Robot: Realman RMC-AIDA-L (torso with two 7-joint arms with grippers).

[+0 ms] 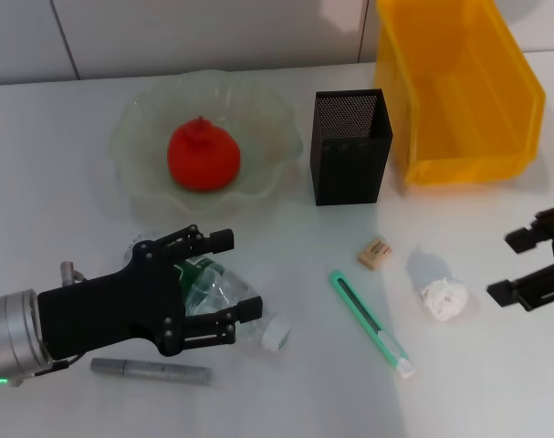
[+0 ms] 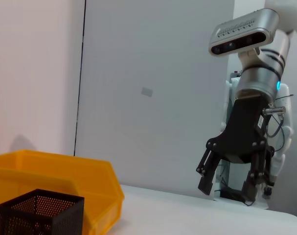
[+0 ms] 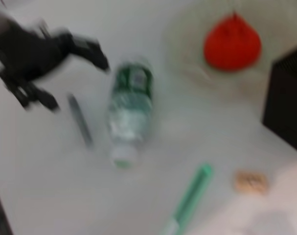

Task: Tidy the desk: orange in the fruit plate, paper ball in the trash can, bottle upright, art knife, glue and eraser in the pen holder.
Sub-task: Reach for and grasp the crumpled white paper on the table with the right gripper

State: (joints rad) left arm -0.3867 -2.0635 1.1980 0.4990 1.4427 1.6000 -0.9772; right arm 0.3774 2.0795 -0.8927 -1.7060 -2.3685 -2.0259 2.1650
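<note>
Now we hover the left end effector (image 1: 226,283), jaws apart, over the light, crushable, slippery bottle (image 1: 224,297), best gripped mid-body.

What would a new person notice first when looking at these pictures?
Probably the red-orange fruit, already lying in the pale fruit plate at the back of the table. Next, the left gripper at front left, its open fingers above the lying bottle. The big yellow bin stands at back right, beside the black mesh pen holder.
</note>
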